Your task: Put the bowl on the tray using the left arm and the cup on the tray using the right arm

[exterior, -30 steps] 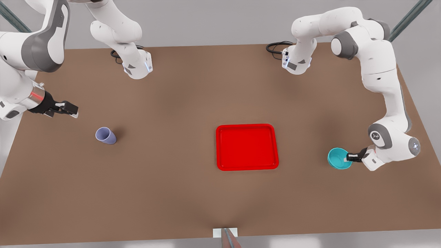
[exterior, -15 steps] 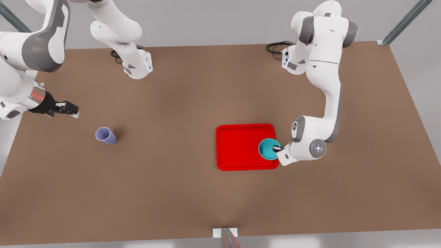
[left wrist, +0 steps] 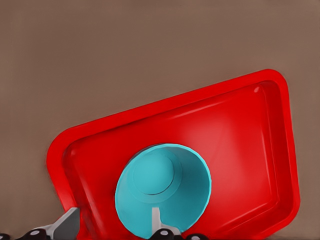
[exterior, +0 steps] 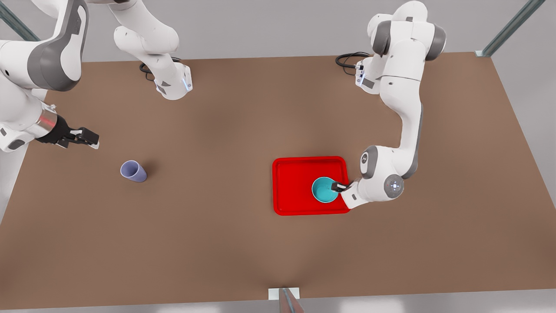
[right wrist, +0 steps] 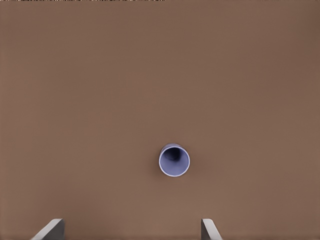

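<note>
Two risks: left gripper (exterior: 336, 187) open around rim of released bowl (exterior: 324, 190) on tray (exterior: 304, 167), careless retreat tipping it; right gripper (exterior: 82, 138) waiting spread, cup (exterior: 133, 171) toppling.

A teal-turquoise bowl (exterior: 324, 190) shows against a bright red tray (exterior: 295, 182), both plain and unpatterned. The cup (exterior: 133, 171) is pale lavender on the uniform brown surface (exterior: 217, 243). Both arms are white with grey joint covers; the right arm (exterior: 26, 87) wears a reddish wrist band above its black right pincer (exterior: 89, 139).
</note>
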Robot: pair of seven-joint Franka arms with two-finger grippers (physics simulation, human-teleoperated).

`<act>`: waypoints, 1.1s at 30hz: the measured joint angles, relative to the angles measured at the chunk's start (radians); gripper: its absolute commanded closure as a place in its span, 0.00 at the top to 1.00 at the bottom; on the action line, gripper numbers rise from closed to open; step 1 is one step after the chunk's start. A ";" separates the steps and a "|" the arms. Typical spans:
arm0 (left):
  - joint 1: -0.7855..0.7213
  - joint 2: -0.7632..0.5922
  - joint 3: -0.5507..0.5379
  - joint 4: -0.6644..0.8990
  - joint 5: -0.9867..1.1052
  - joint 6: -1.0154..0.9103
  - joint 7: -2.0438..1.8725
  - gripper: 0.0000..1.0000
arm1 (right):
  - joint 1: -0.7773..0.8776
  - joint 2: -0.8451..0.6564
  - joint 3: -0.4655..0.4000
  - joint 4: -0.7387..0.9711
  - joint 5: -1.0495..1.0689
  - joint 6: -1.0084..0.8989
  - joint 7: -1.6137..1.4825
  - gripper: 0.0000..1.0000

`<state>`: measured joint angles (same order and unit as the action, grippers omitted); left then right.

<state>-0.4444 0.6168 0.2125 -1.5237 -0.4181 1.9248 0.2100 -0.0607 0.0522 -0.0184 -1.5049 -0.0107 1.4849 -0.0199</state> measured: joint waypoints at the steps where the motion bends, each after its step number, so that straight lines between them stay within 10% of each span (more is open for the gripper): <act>1: 0.001 -0.104 0.051 0.010 0.039 -0.148 -0.009 1.00 | -0.001 0.001 0.000 0.001 0.000 0.001 0.000 1.00; 6: 0.067 -0.378 0.055 0.057 0.281 -0.426 -0.056 1.00 | 0.005 0.031 -0.006 -0.003 0.000 -0.002 0.001 1.00; 14: 0.065 -0.409 0.064 0.062 0.370 -0.487 -0.058 1.00 | -0.041 0.219 0.003 0.020 -0.064 -0.031 -0.018 1.00; 20: 0.065 -0.436 0.065 0.062 0.379 -0.487 -0.058 1.00 | -0.006 0.134 0.023 -0.310 -0.060 0.320 -0.009 1.00; 33: 0.072 -0.434 0.066 0.060 0.381 -0.480 -0.058 1.00 | -0.082 0.106 0.015 -0.483 -0.006 0.475 -0.039 1.00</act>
<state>-0.3729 0.1826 0.2785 -1.4634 -0.0369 1.4449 0.1519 -0.1423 0.1584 -0.0039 -1.9881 -0.0171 1.9601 -0.0591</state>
